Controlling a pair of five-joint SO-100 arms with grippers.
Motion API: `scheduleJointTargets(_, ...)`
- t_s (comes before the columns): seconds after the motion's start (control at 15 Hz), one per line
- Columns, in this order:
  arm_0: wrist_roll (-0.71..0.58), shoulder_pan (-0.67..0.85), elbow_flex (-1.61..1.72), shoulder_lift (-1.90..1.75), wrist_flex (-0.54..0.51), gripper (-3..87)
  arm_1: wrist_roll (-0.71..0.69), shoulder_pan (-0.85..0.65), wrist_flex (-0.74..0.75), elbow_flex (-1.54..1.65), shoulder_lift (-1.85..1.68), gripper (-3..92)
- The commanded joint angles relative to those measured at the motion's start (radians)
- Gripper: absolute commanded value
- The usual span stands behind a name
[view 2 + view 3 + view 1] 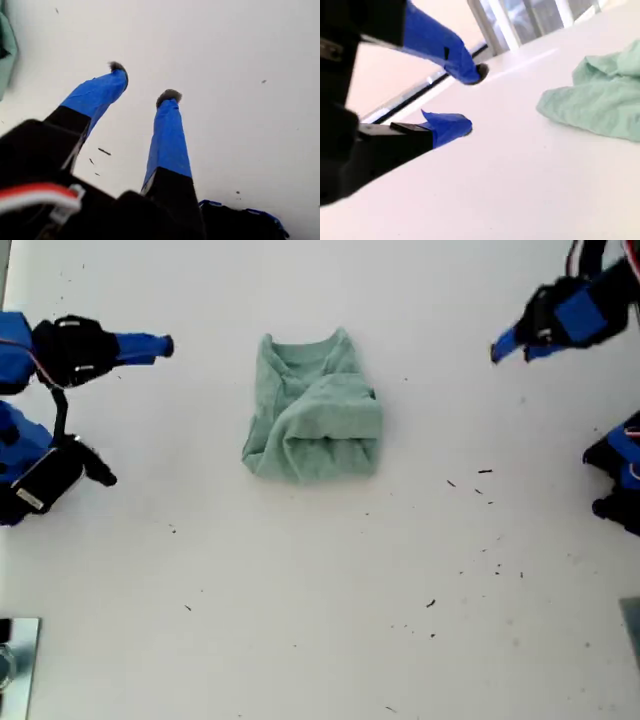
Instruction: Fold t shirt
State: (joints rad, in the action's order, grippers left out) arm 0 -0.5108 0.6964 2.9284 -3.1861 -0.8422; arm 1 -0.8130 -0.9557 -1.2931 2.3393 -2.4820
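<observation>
The pale green t shirt [315, 415] lies in a compact folded bundle at the middle of the white table [320, 620], its collar toward the exterior view's top. My first gripper [510, 352] hovers open at the exterior view's upper right, well apart from the cloth. In the first wrist view its blue-taped fingers [167, 135] spread over bare table, with only an edge of the t shirt [6, 50] showing. My second gripper [165, 345] sits at the exterior view's upper left. In the second wrist view it [472, 99] is open and empty, with the t shirt [600, 105] lying off to one side.
Arm bases stand at the exterior view's left edge [45, 475] and right edge [620, 475]. Small dark specks [470, 483] dot the table on the exterior view's right of the shirt. A metallic object [15, 660] sits in the exterior view's lower left corner.
</observation>
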Motion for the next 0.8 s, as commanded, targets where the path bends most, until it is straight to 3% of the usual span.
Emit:
scheduleJointTargets(0.0,0.021,-0.080,0.169,-0.419,-0.114,10.0,0.089,0.173,0.055,0.414,-0.554,6.8)
scheduleJointTargets(0.07,0.009,-0.143,0.230,-0.414,-0.069,9.7,0.118,0.298,0.040,0.589,-0.896,3.4)
scheduleJointTargets(0.13,0.015,-0.192,0.305,-0.419,-0.049,9.9,0.245,0.382,-0.028,0.692,-1.031,2.3)
scheduleJointTargets(0.33,0.023,-0.198,0.314,-0.417,-0.049,8.3,0.262,0.446,-0.058,0.729,-1.028,2.3)
scheduleJointTargets(0.53,0.021,-0.187,0.314,-0.417,-0.052,7.4,0.225,0.643,0.121,0.462,-0.873,2.3)
scheduleJointTargets(0.73,0.017,-0.207,0.314,-0.417,-0.052,7.3,0.173,0.919,0.454,0.121,-0.284,2.3)
